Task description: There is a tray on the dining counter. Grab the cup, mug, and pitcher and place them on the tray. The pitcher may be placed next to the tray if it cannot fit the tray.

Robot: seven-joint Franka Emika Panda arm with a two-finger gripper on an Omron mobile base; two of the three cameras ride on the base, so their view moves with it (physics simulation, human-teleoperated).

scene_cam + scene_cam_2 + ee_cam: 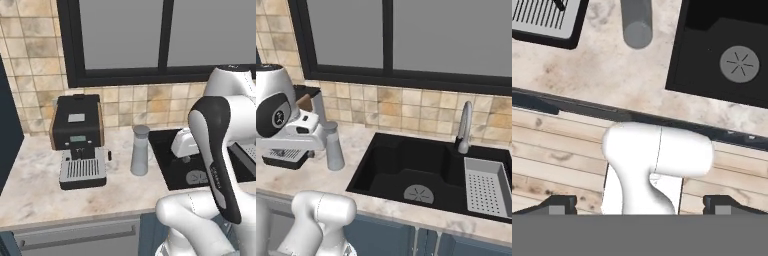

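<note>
Standing upright at centre frame in the left base view: pitcher (140, 150), grey, on the pale marbled counter (35, 180), between coffee machine (77, 142) at left and black sink (180, 165) at right, touching neither. Seen at left of centre in the right base view, just beside the sink's left rim. Appears at top centre of the hand view, well apart from gripper (640, 206). Fingertips (559, 205) spread wide at the bottom corners, gripping nothing, above wooden floor (552, 150).
</note>
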